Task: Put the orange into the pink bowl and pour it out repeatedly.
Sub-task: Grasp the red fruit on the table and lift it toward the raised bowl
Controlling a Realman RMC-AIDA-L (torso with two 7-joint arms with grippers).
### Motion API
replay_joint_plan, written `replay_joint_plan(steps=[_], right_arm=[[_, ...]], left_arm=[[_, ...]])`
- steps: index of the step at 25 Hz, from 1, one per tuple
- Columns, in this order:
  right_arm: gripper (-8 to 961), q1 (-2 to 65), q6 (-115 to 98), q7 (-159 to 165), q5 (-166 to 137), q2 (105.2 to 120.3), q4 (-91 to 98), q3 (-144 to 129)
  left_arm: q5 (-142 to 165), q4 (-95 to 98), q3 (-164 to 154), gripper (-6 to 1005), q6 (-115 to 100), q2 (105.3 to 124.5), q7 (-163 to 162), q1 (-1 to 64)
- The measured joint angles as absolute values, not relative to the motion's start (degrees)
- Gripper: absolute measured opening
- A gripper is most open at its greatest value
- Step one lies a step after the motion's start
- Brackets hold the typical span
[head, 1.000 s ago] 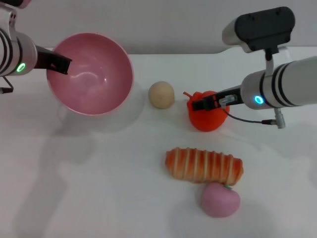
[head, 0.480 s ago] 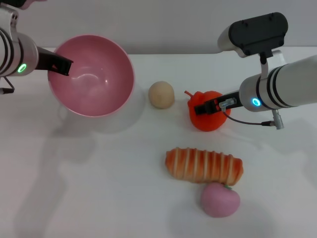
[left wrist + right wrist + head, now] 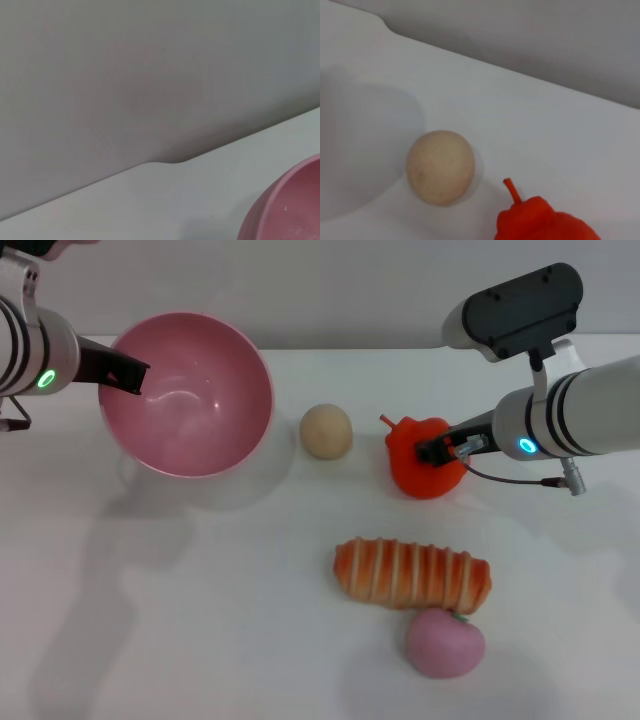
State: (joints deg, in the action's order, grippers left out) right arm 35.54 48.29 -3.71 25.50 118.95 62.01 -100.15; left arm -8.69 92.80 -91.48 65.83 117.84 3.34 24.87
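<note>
The right gripper (image 3: 432,452) is part open around the orange (image 3: 420,468), which sits on the counter (image 3: 200,590) or just above it. The left gripper (image 3: 128,375) grips the rim of the empty bowl (image 3: 190,390), tilted toward the fruit. Loading and pouring both remain.

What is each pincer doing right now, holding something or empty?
Left pincer: shut on the rim of the pink bowl, holding it up.
Right pincer: at the orange; whether it grips cannot be told.
</note>
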Motion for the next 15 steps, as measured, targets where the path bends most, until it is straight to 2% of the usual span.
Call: replay_joint_plan(steps=[3,8,13,15], right_arm=[[586,34.98,47.75,-3.75,24.73,118.94,62.53,-100.25],[341,32.53,47.58,-3.94,24.66,118.91,67.43,-100.27],[153,29.5,49.35,-4.4,24.44,118.72,77.0,-99.83],[134,28.4,51.02,-4.44,23.54,118.73,81.78,-99.78]], left_arm=[[-8.78,92.8,-91.48,42,65.96,117.94,3.34,24.87],[-9.16,92.44,-91.48,41,65.65,117.95,3.33,24.93],[-9.41,91.7,-91.82,38,65.36,117.98,3.11,25.12],[-9.5,91.52,-91.95,39,65.33,118.0,3.1,25.14]])
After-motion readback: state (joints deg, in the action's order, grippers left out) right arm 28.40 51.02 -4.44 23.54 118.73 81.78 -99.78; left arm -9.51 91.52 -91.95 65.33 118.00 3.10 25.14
